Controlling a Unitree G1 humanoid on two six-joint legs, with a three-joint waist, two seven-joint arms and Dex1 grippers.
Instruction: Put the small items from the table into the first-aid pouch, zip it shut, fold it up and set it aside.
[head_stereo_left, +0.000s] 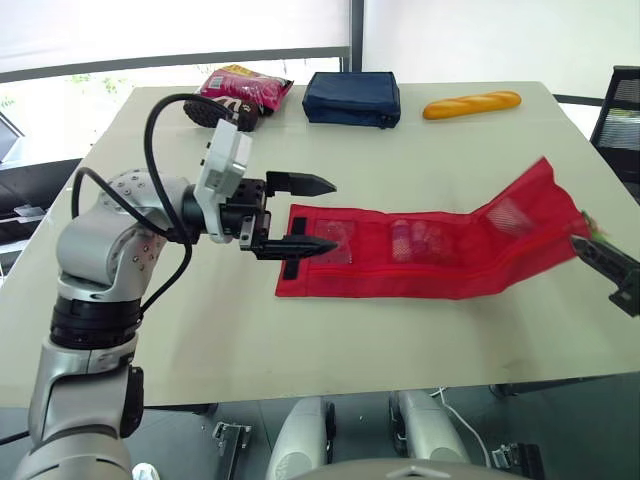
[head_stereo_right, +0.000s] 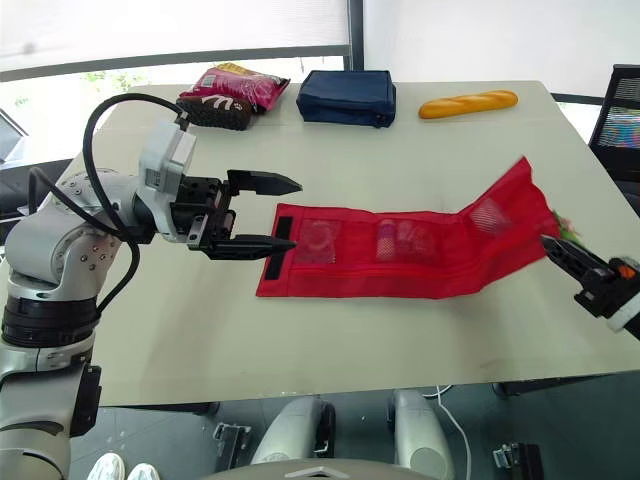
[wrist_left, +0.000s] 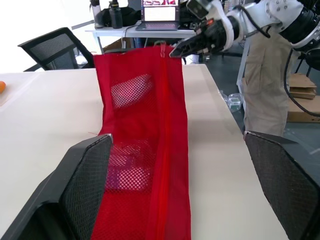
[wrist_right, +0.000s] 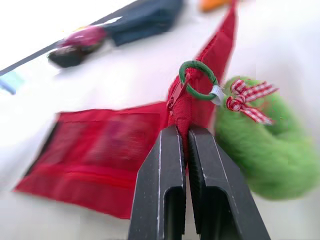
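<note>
A long red mesh first-aid pouch (head_stereo_left: 420, 250) lies unrolled across the table, with small items showing through its mesh pockets. My left gripper (head_stereo_left: 322, 214) hangs open at the pouch's left end, one finger above and one at the black strip (head_stereo_left: 294, 248). My right gripper (wrist_right: 183, 134) is shut on the pouch's right end, holding that end raised off the table. Just beyond its fingertips are the red zip pull with a green ring (wrist_right: 198, 80). A fuzzy green charm with a checked bow (wrist_right: 265, 140) hangs beside it.
At the table's far side lie a pink snack bag (head_stereo_left: 240, 92), a navy pouch (head_stereo_left: 352, 98) and a bread loaf (head_stereo_left: 471, 104). A black chair (head_stereo_left: 625, 120) stands off the right edge. A person (wrist_left: 265, 85) stands beyond the table in the left wrist view.
</note>
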